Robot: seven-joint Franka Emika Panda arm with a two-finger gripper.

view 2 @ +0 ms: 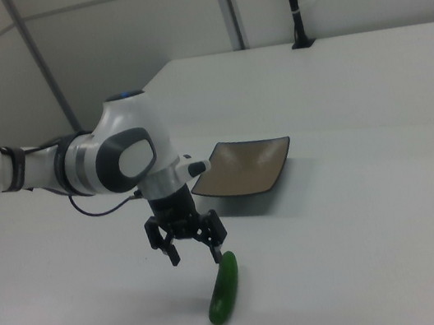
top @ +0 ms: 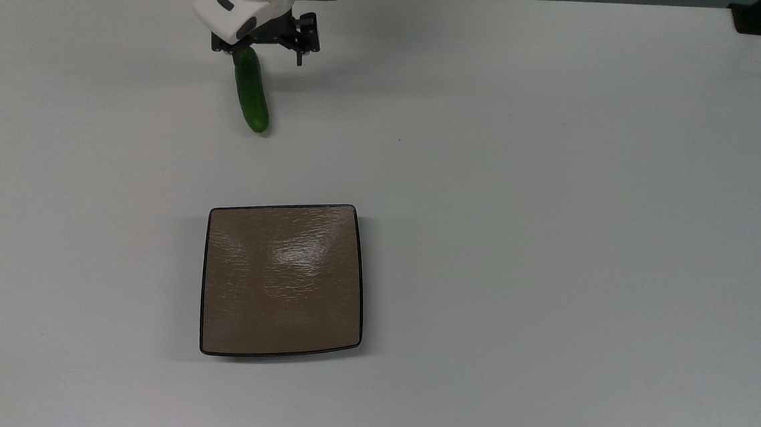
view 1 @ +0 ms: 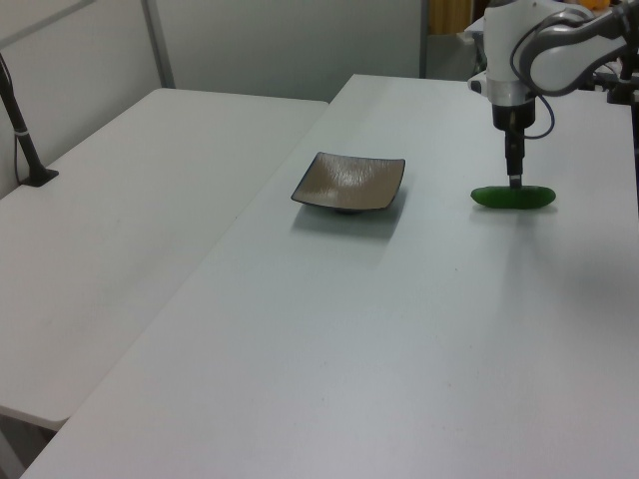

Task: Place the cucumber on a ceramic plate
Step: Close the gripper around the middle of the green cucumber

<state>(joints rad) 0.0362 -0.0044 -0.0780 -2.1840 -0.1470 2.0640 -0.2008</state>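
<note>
We see our hand [view 2: 191, 252] spread wide, hovering low over one end of the cucumber [top: 250, 97] and holding nothing. The cucumber lies flat on the white counter [top: 554, 219], near the edge closest to the arm's base. One finger stands right above that end and the other well off to one side, so they are not yet lined up to close on it. The ceramic plate [top: 282, 280] sits bare toward the counter's opposite edge, well apart, so the cucumber would need lifting and carrying.

We've got the tool [view 2: 194, 252] spread wide just above the cucumber [view 2: 224, 288] on the desk [view 2: 360, 222], plate [view 2: 243, 168] sitting behind.
</note>
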